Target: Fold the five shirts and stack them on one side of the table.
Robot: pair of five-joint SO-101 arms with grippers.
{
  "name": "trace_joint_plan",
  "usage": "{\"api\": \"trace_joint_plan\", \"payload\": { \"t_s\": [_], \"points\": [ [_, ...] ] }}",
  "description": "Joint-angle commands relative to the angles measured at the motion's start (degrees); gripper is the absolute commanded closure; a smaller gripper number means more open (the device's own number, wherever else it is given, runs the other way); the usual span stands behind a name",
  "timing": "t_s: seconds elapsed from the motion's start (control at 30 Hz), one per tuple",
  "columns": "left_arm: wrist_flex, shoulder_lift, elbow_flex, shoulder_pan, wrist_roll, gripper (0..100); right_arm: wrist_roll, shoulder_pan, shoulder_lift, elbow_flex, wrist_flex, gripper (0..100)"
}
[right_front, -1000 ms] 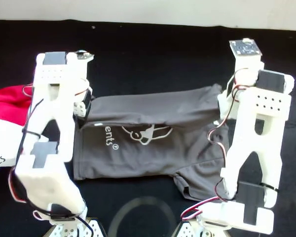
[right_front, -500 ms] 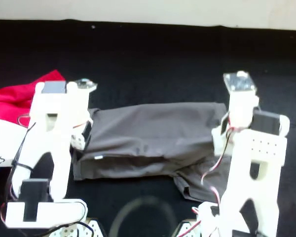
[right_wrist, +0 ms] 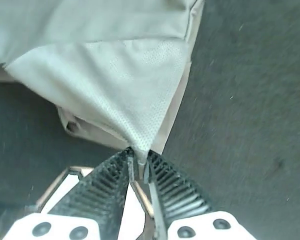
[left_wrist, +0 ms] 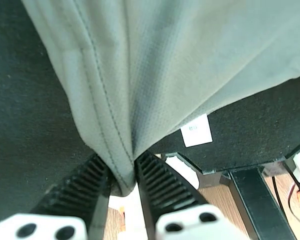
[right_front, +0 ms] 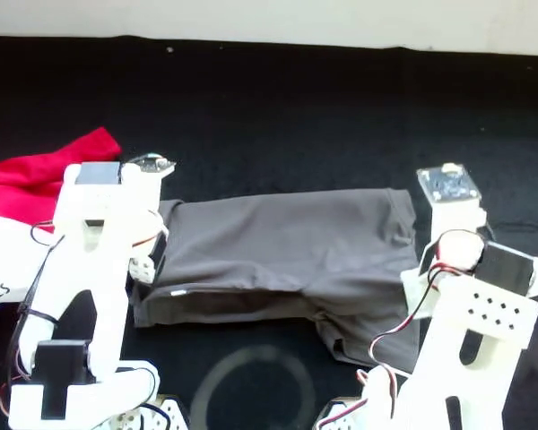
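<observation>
A grey shirt (right_front: 287,242) lies across the middle of the black table, folded lengthwise with its plain back showing. One sleeve pokes out near the front right (right_front: 359,336). My left gripper (left_wrist: 121,175) is shut on the shirt's hemmed edge (left_wrist: 90,100) and sits at the shirt's left end (right_front: 152,264). My right gripper (right_wrist: 138,161) is shut on a corner of the grey fabric (right_wrist: 115,80), at the shirt's right end (right_front: 419,269). A small white label (left_wrist: 196,131) hangs under the fold.
A red shirt (right_front: 49,166) and a white printed shirt (right_front: 0,260) lie at the left edge, partly behind the left arm. The black table (right_front: 278,107) stretches bare beyond the grey shirt. A faint ring (right_front: 251,390) marks the front edge.
Both arms drew back toward the near side with the shirt's far edge, folding it over. The printed front is now covered, and more of the red shirt shows.
</observation>
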Motion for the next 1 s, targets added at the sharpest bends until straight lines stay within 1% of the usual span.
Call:
{"api": "trace_joint_plan", "payload": {
  "t_s": [0.0, 0.27, 0.43, 0.6, 0.67, 0.8, 0.9, 0.97],
  "points": [
    [-3.34, -2.07, 3.12, 0.84, -0.53, 99, 2.37, 1.71, -1.36, 3.65, 0.48, 99.2],
    [-13.01, -2.07, 10.51, 0.84, -0.53, 99, 5.71, 3.82, -1.27, 6.81, -3.38, 99.2],
    [-15.91, -2.07, 12.44, 0.84, -0.53, 99, 5.71, 3.82, -1.19, 6.90, -3.65, 99.2],
    [-15.47, -2.07, 12.53, 0.57, -0.53, 88, 6.95, 3.47, -1.27, 10.15, -3.82, 98.8],
    [-14.77, -2.07, 12.53, 0.48, -0.53, 86, 7.30, 3.65, -1.36, 12.18, -3.74, 95.7],
    [-12.13, -2.59, 11.91, 0.48, -0.53, 85, 7.21, 3.56, -1.36, 12.70, -3.74, 84.1],
    [-8.35, -2.59, 9.36, 0.48, -1.14, 85, 7.12, 3.38, -1.36, 10.42, -3.74, 82.6],
    [-4.66, -2.59, 5.67, 0.40, -3.78, 85, 6.95, 3.56, -1.36, 7.87, -3.21, 82.6]
  ]
}}
